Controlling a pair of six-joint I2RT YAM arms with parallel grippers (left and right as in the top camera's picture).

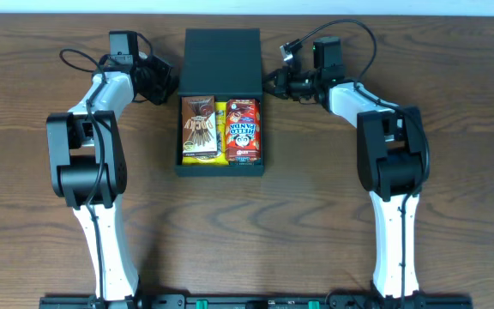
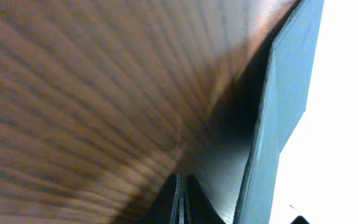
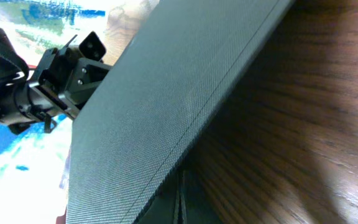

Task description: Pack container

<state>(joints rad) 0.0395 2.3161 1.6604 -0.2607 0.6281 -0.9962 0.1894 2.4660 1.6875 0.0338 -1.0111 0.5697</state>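
The dark container sits at the table's centre with its flap lid raised over the back half. Inside lie a brown snack packet, a yellow packet and a red Hello Panda box. My left gripper is shut and empty, low beside the lid's left edge; its closed fingers show next to the lid's edge. My right gripper is shut, at the lid's right edge; its closed fingertips sit under the tilted lid.
The wooden table lies all round the box. Black cables loop behind both wrists at the back. The left arm shows beyond the lid in the right wrist view.
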